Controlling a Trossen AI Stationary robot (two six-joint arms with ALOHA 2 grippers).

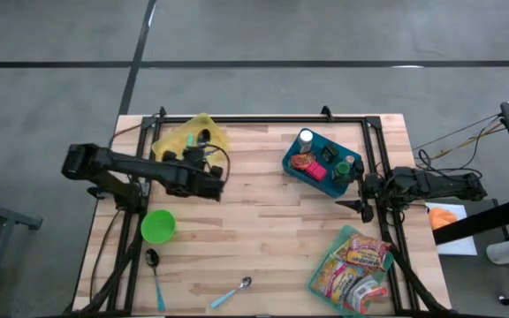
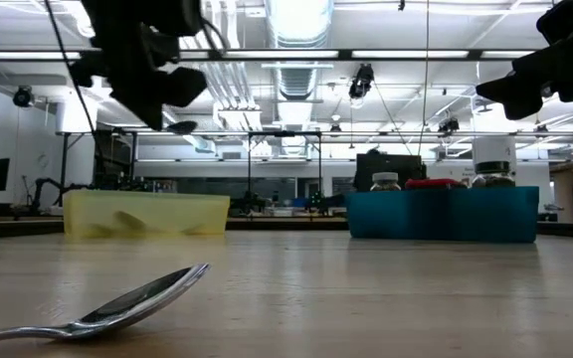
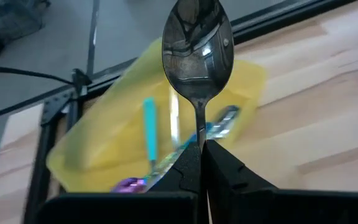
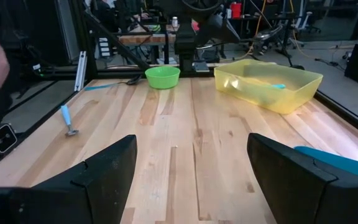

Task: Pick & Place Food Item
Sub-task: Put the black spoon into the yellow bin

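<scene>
Shiny metal spoon [image 3: 197,46] above translucent yellow bin [image 3: 104,143].

Three spoons [image 1: 231,294] — three bins [image 1: 322,163].

Glossy metal spoon [image 3: 197,46], wooden table [image 1: 272,230]

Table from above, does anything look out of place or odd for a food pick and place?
Yes: the left gripper is shut on a metal spoon, not food, holding it over the yellow bin of utensils. The right gripper waits open by the blue bin.
</scene>
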